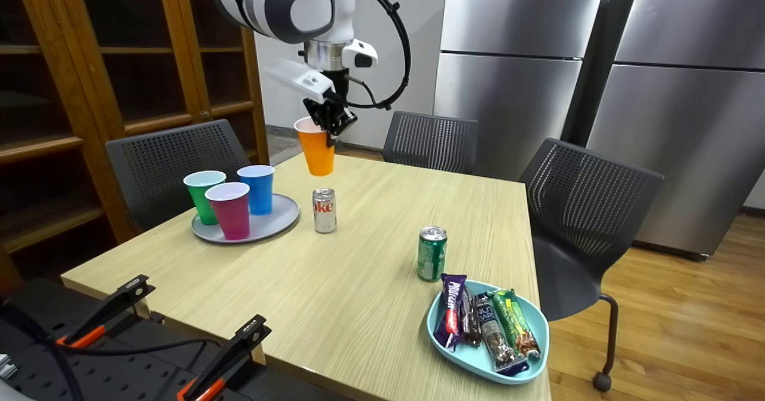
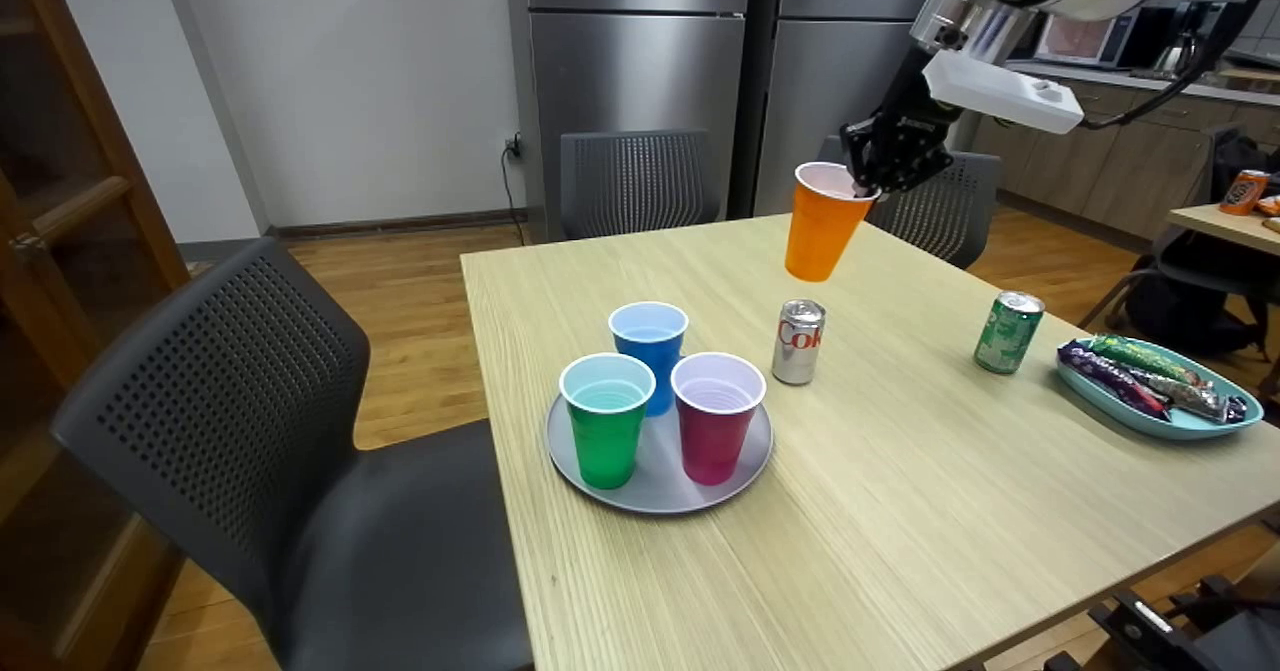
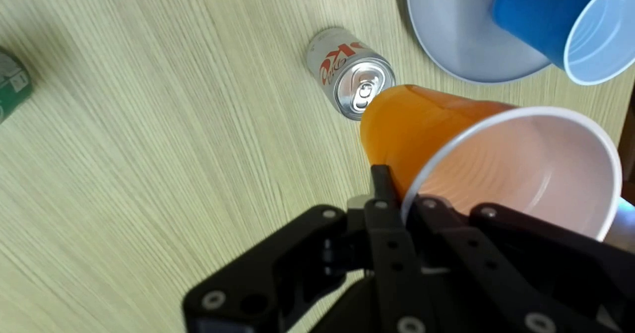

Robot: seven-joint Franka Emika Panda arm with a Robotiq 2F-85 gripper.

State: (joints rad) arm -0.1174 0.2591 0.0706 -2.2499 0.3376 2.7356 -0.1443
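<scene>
My gripper (image 1: 330, 138) is shut on the rim of an orange cup (image 1: 316, 150), holding it above the table, as both exterior views show. In the wrist view, a dark finger (image 3: 383, 184) presses the outside of the cup (image 3: 416, 124) while its partner goes inside, its tip hidden by the wall. The cup tilts a little in an exterior view (image 2: 822, 236) and its white-lined inside looks bare. Closest below stands a silver Coke can (image 3: 342, 70), upright on the wood. Beside that can lies a grey plate (image 1: 281, 219) bearing a green cup (image 2: 607, 441), a blue cup (image 2: 650, 351) and a magenta cup (image 2: 715, 441).
A green can (image 1: 431, 254) stands near a light blue dish (image 1: 472, 362) of wrapped bars (image 1: 493, 329) toward a table corner. Dark chairs (image 1: 430, 141) surround the table (image 1: 370, 281). Clamps (image 1: 224, 359) grip its edge by the robot's base. Steel refrigerators (image 2: 640, 101) stand behind.
</scene>
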